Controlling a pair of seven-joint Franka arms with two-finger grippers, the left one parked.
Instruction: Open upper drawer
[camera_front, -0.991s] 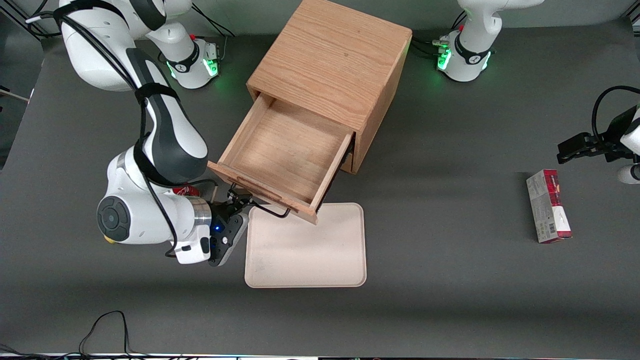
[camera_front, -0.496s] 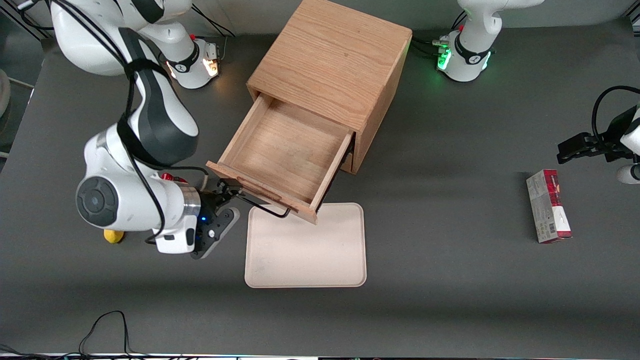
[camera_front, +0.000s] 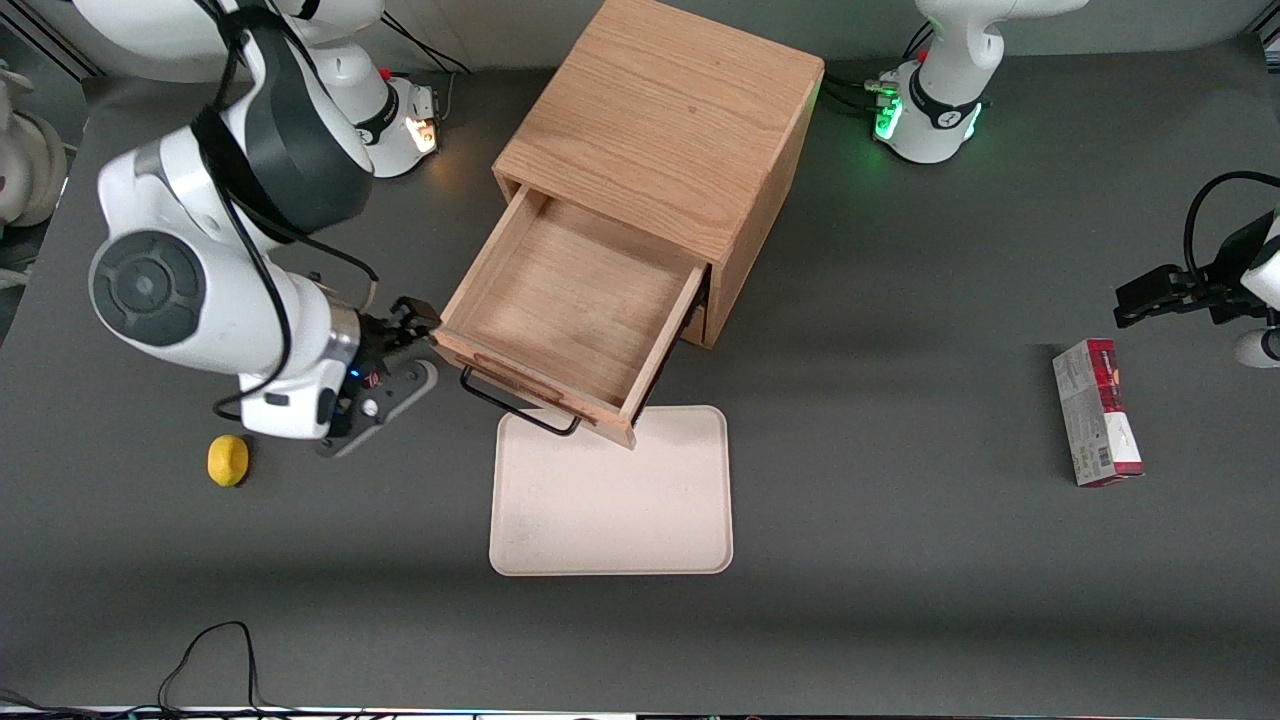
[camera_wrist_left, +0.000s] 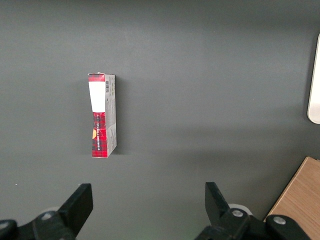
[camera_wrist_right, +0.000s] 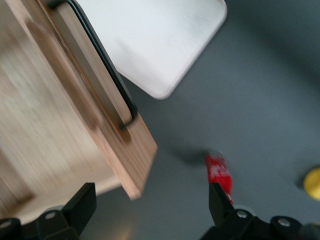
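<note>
The upper drawer (camera_front: 570, 300) stands pulled far out of the oak cabinet (camera_front: 665, 120), and its shallow wooden tray interior is bare. Its thin black wire handle (camera_front: 515, 405) hangs on the drawer front, over the edge of a beige tray. My right gripper (camera_front: 412, 322) is open and empty, beside the drawer front's corner toward the working arm's end, clear of the handle. In the right wrist view the gripper (camera_wrist_right: 150, 212) is just off the corner of the drawer front (camera_wrist_right: 100, 115), with the handle (camera_wrist_right: 107, 70) untouched. The lower drawer is hidden under the upper one.
A beige tray (camera_front: 610, 490) lies on the table in front of the drawer. A yellow lemon (camera_front: 228, 460) lies near my arm. A small red object (camera_wrist_right: 220, 172) lies on the table near the gripper. A red-and-white box (camera_front: 1097, 412) lies toward the parked arm's end.
My gripper has left the handle and moved sideways toward the working arm's end, to the drawer front's corner. The lemon has come into view. The drawer has stayed pulled out.
</note>
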